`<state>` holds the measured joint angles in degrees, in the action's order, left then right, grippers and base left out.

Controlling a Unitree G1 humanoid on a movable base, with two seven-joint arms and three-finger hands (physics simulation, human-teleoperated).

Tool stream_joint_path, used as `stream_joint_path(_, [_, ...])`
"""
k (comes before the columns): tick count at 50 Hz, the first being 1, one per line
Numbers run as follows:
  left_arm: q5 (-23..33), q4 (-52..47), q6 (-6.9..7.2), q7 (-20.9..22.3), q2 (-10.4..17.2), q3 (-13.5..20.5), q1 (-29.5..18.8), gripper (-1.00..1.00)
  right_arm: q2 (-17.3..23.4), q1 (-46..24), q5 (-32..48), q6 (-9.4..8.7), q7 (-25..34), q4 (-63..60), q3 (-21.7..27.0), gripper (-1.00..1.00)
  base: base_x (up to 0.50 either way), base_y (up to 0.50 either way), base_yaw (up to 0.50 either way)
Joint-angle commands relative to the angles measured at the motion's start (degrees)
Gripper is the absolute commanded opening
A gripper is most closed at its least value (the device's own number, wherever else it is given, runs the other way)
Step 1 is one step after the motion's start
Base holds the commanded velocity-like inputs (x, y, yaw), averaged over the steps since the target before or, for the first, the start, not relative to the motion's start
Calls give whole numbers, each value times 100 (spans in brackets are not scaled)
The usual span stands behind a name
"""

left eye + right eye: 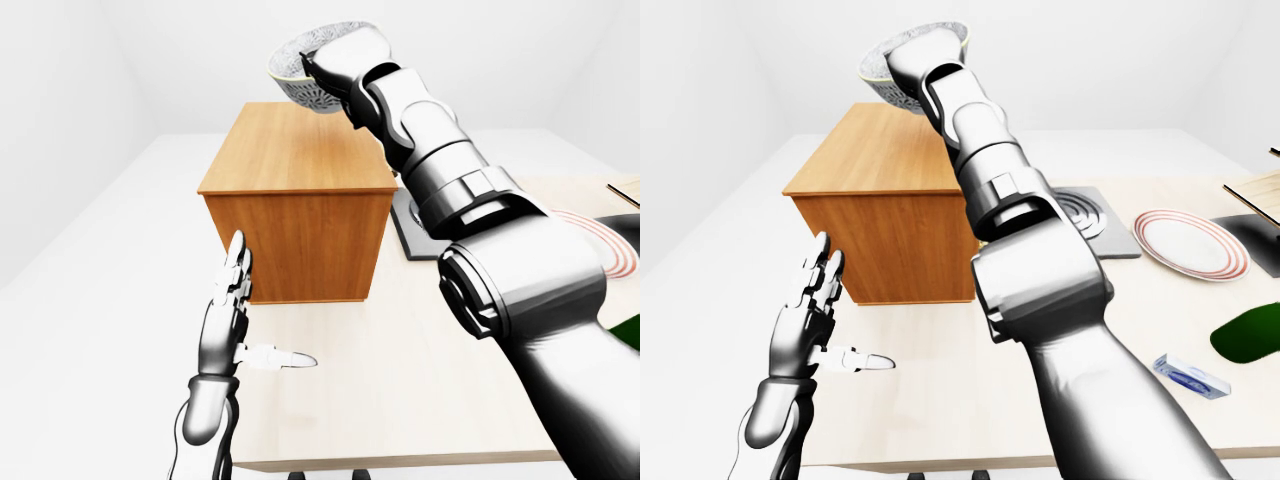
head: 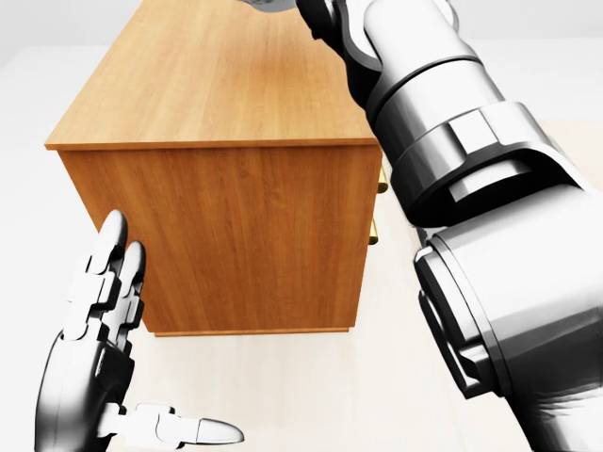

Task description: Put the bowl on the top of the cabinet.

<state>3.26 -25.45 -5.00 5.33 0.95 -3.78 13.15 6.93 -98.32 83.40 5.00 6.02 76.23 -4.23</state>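
1. Bowl (image 1: 300,75), patterned grey outside with a pale rim, is held in the air above the far end of the cabinet (image 1: 295,215), apart from its wooden top.
2. Right hand (image 1: 335,62) grips the bowl by its side, fingers closed on it; the arm is bent, reaching over the cabinet from the right.
3. Left hand (image 1: 232,315) stands upright just beside the cabinet's near side, fingers spread flat, thumb out, holding nothing.
4. Desk (image 1: 1110,330), right of the cabinet, carries a hob plate (image 1: 1110,228), a red-rimmed plate (image 1: 1192,243) and a small packet (image 1: 1191,375); its print is unreadable.
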Motion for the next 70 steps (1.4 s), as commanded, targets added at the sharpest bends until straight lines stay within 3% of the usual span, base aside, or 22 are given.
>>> stream_joint_path(1, [-8, -96, 0, 15, -15, 6, 35, 100, -302, 106, 301, 0, -80, -56, -97, -100, 0, 0, 0])
stream_joint_path(43, [-31, -110, 0, 46, -10, -1, 63, 100, -395, 500, 242, 0, -200, -41, -143, -100, 0, 0, 0])
stream_joint_path(44, [-27, -104, 0, 46, -10, -3, 65, 100, -393, 494, 237, 0, -206, -43, -140, -91, 0, 0, 0])
stream_joint_path(45, [-26, -109, 0, 45, -11, -5, 67, 100, -392, 495, 237, 0, -207, -43, -140, -51, 0, 0, 0])
stream_joint_path(46, [-26, -113, 0, 45, -10, -4, 68, 100, -392, 499, 235, 0, -204, -43, -140, -32, 0, 0, 0])
stream_joint_path(47, [-29, -110, 0, 44, -10, -2, 67, 100, -389, 504, 242, 0, -187, -40, -146, 84, 0, 0, 0])
stream_joint_path(48, [-29, -113, 0, 44, -10, -2, 68, 100, -388, 504, 237, 0, -171, -39, -143, 100, 0, 0, 0])
stream_joint_path(62, [-34, -128, 0, 43, -11, 11, 65, 100, -318, 385, 222, 0, -98, -44, -119, 100, 0, 0, 0])
stream_joint_path(70, [-23, -119, 0, 28, -20, 17, 30, 100, -56, -27, 158, 0, 135, -44, -30, 100, 0, 0, 0])
